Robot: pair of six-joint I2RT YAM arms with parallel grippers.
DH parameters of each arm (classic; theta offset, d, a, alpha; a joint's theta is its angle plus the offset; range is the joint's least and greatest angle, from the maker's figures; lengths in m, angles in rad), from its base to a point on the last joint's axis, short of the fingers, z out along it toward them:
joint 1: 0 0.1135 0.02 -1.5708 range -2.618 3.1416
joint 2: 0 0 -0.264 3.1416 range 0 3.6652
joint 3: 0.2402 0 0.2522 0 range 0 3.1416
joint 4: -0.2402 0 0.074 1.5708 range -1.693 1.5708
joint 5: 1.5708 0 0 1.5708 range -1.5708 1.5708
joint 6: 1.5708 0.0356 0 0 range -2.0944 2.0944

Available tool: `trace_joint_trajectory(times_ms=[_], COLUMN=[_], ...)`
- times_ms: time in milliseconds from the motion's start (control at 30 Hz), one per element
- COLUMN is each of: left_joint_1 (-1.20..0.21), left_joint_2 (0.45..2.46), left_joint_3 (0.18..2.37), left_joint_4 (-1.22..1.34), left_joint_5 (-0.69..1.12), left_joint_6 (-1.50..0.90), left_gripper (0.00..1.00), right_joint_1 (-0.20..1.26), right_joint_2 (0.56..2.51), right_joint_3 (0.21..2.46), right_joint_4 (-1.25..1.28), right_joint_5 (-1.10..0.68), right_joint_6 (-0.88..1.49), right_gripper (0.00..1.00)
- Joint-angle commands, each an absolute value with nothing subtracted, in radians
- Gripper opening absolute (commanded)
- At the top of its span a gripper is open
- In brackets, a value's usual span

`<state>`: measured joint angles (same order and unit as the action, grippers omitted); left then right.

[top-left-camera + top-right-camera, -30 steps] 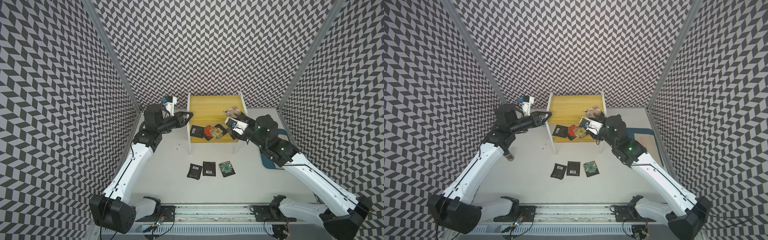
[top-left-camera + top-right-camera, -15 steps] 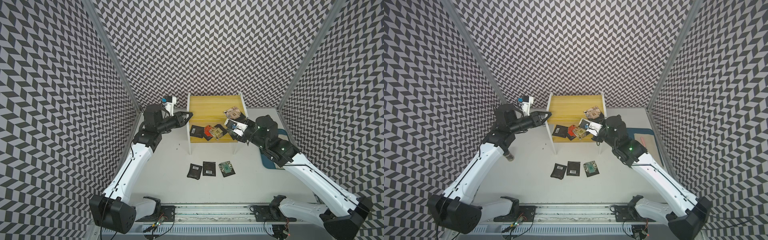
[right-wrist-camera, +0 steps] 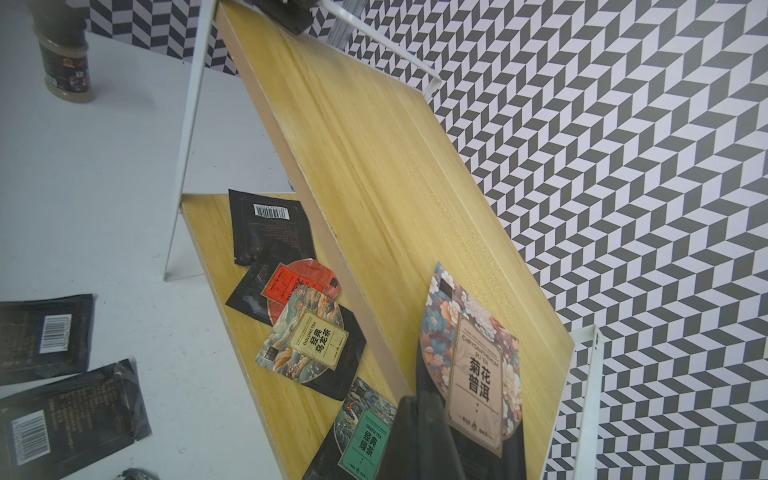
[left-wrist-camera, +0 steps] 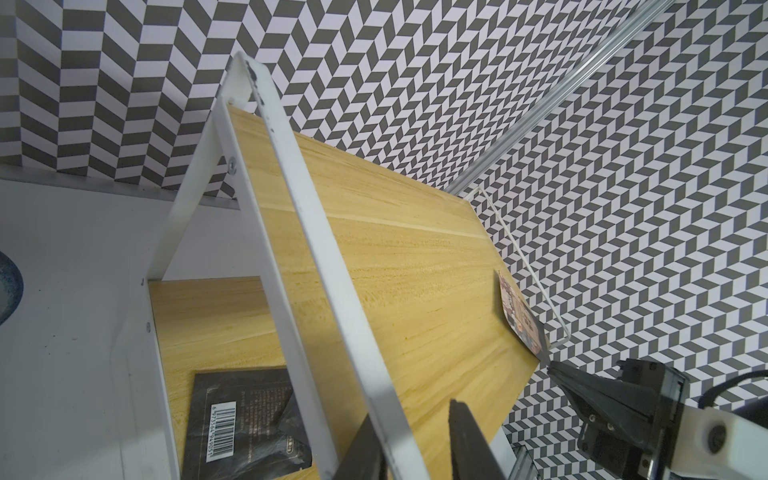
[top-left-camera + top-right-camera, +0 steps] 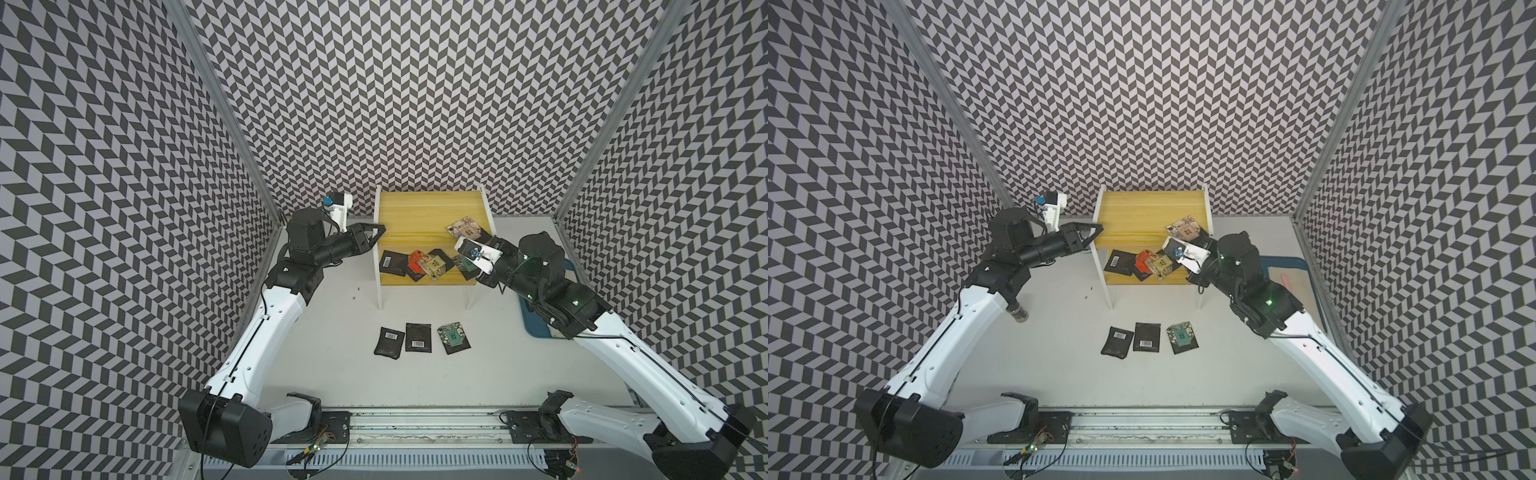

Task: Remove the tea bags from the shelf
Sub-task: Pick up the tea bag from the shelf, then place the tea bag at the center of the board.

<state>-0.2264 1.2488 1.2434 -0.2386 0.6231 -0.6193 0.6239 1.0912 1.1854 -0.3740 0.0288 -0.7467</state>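
right fingers (image 3: 419, 424) now together
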Motion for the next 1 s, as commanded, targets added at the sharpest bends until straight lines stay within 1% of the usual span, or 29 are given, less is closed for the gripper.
trace_joint_trajectory(times_ms=[0, 233, 500, 700, 967], left_joint_1=[-0.201, -0.201, -0.198, -0.198, -0.198], left_joint_2=[1.260, 1.269, 1.275, 1.277, 1.276], left_joint_3=[1.210, 1.217, 1.227, 1.228, 1.226], left_joint_4=[-0.314, -0.321, -0.337, -0.337, -0.339], left_joint_5=[0.571, 0.562, 0.554, 0.554, 0.551], left_joint_6=[-0.593, -0.589, -0.574, -0.574, -0.571], left_gripper=[0.28, 0.28, 0.28, 0.28, 0.28], right_joint_1=[0.644, 0.700, 0.750, 0.750, 0.752], right_joint_2=[1.036, 0.953, 0.831, 0.750, 0.649], right_joint_3=[1.219, 1.254, 1.220, 1.086, 0.868], right_joint_4=[-0.321, -0.327, -0.397, -0.444, -0.413], right_joint_5=[0.023, -0.023, -0.055, -0.050, -0.009], right_joint_6=[-0.672, -0.515, -0.361, -0.260, -0.076], right_gripper=[0.00, 0.00, 0.00, 0.00, 0.00])
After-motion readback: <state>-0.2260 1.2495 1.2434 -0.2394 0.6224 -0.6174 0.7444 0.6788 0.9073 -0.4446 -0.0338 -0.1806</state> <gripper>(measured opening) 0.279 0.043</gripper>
